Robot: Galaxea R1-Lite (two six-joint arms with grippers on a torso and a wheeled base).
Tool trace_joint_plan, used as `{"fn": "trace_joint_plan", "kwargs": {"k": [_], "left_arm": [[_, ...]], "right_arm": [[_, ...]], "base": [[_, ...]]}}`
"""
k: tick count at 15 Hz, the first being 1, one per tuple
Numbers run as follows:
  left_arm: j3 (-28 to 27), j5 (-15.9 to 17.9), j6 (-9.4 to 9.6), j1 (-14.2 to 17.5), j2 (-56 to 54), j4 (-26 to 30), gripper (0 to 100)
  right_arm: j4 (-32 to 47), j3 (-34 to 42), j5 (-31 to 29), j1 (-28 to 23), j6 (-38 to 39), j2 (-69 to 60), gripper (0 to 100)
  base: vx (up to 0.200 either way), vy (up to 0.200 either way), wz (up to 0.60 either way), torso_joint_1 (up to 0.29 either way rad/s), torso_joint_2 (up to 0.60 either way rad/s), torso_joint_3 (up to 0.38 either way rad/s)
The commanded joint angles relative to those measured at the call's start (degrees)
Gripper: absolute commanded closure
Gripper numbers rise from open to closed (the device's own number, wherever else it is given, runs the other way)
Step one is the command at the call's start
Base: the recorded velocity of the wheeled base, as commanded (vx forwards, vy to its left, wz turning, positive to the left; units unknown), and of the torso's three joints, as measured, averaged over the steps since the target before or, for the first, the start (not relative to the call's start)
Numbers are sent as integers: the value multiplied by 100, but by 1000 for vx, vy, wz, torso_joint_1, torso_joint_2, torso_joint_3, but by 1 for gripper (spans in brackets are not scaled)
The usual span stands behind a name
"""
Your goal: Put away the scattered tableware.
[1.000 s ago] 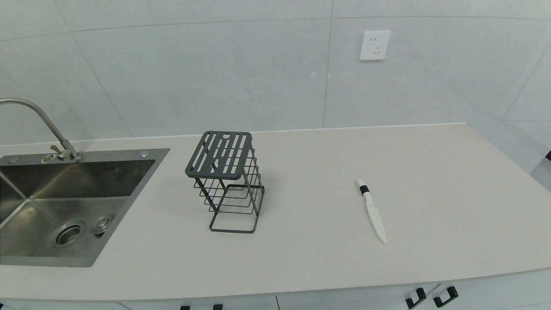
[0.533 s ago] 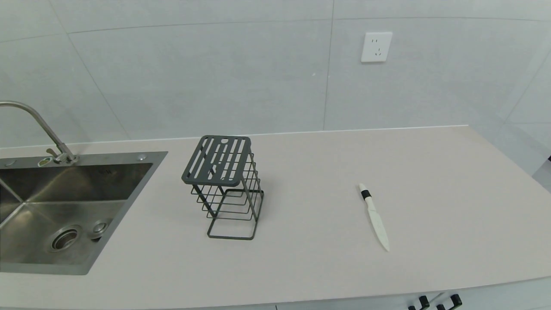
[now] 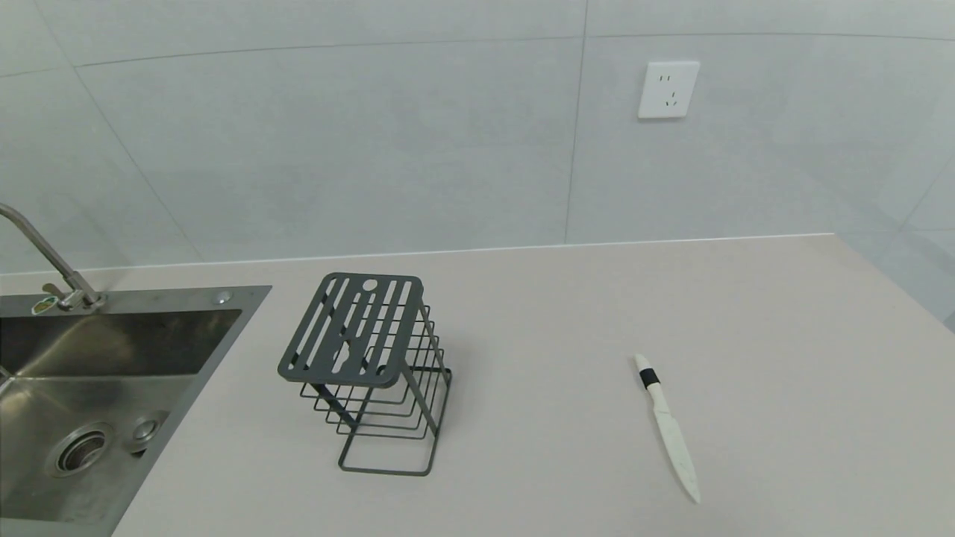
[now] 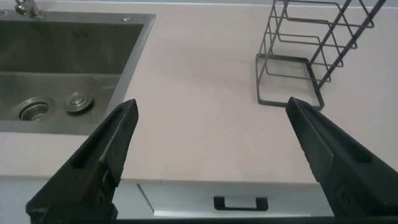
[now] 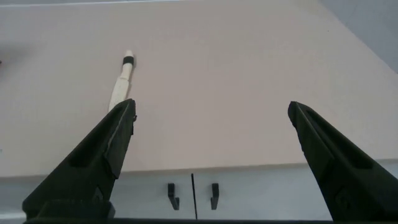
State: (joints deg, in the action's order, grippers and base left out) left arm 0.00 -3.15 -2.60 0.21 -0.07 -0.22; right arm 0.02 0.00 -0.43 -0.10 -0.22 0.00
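Observation:
A white knife (image 3: 666, 426) with a black band near its handle end lies flat on the beige counter (image 3: 567, 328) at the right. It also appears in the right wrist view as the knife (image 5: 120, 85), beyond the counter's front edge. A dark grey wire knife rack (image 3: 364, 365) with a slotted top stands left of centre; its base (image 4: 291, 81) appears in the left wrist view. My left gripper (image 4: 211, 134) is open, held in front of the counter edge, empty. My right gripper (image 5: 211, 134) is open too, before the counter's front edge, empty.
A steel sink (image 3: 67, 388) with a tap (image 3: 45, 261) is set into the counter at the left, also visible as the sink (image 4: 62, 62). A wall socket (image 3: 668, 89) sits on the tiled wall. Drawer handles (image 5: 193, 194) lie under the counter edge.
The whole head picture has shifted down and slightly apart, so the camera has moved closer to the counter. The knife and the rack have kept their places on the counter.

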Motion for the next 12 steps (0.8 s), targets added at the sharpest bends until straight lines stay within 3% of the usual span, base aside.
{"fn": "trace_joint_plan", "kwargs": {"k": [1, 5, 10, 12], "left_arm": [[0, -2, -4, 6, 7, -4, 0], [0, -2, 40, 6, 7, 13, 0], [0, 7, 5, 6, 7, -4, 0], [0, 7, 14, 6, 7, 4, 0]], "right_arm": [[-2, 0, -1, 1, -4, 0, 0], [6, 0, 25, 1, -119, 9, 0], [-11, 0, 16, 1, -233, 9, 0], [-767, 0, 34, 1, -215, 9, 0]], "base": [[0, 0, 0, 325, -110, 222], [0, 0, 0, 320, -127, 188], [0, 0, 0, 35, -16, 22], [0, 0, 0, 0, 0, 0]]}}
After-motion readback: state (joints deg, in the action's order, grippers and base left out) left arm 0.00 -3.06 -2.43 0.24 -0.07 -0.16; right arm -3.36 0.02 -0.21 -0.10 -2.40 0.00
